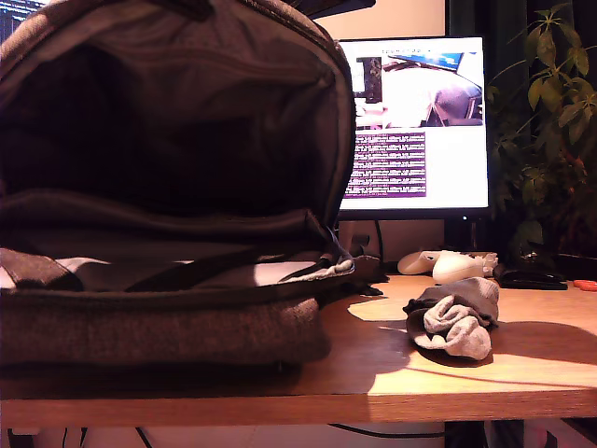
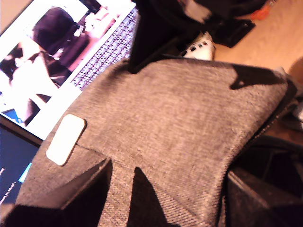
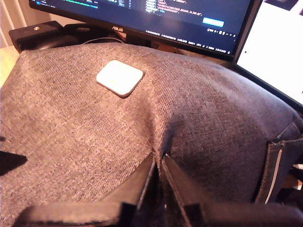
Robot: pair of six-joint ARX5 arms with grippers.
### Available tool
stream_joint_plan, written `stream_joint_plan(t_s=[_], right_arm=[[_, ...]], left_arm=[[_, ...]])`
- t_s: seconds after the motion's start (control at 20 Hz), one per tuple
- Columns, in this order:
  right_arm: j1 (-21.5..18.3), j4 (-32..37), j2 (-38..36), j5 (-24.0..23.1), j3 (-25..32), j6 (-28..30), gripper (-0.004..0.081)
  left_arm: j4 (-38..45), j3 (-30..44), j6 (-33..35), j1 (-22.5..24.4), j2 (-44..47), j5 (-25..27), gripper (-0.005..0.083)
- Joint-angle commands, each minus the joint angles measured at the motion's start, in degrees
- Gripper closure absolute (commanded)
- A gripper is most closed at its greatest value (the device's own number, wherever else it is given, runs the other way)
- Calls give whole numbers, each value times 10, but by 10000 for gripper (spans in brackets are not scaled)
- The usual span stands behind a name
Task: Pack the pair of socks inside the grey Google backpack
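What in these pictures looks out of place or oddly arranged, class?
The pair of socks lies loose on the wooden desk, outside the grey backpack, whose main compartment gapes open. My second gripper is pinching the backpack's fabric, puckering it into a fold. Nothing looks spilled or damaged.

A very large grey-brown herringbone-woven backpack (image 1: 168, 327) is seen lying on the wooden table (image 1: 485, 373) at the exterior view's left, its main compartment gaping wide to show dark lining. A small white rounded rectangular patch (image 3: 120, 77) is set on its outer fabric. A small bundle of light-grey knit socks (image 1: 455, 319) rests on the table, apart from the backpack, toward the exterior view's right.
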State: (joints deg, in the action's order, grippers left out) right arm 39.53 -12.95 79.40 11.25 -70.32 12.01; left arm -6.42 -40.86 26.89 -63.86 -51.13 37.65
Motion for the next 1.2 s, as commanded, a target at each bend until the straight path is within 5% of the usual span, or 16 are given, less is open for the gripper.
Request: stream_joint_plan(t_s=[0.0,0.2,0.35,0.45,0.6,0.85,1.05,1.15], right_arm=[[9,3,-4,4,-7,0,783],[9,3,-4,4,-7,0,783],[9,3,-4,4,-7,0,783],[9,4,-4,4,-7,0,783],[9,3,-4,4,-7,0,783],[9,1,-4,3,-7,-2,763],[9,-15,-5,3,-7,-2,657],[9,-29,-5,2,-7,-2,502]], left_arm=[[16,-5,-10,4,5,3,159],[16,-5,-21,4,5,6,159],[-1,-5,-8,5,5,-11,238],[-24,-5,31,5,5,-21,397],[-34,-5,72,5,5,-25,789],[-27,-19,98,18,5,-46,794],[-31,-40,96,24,5,-70,795],[-37,-41,96,25,5,-74,795]])
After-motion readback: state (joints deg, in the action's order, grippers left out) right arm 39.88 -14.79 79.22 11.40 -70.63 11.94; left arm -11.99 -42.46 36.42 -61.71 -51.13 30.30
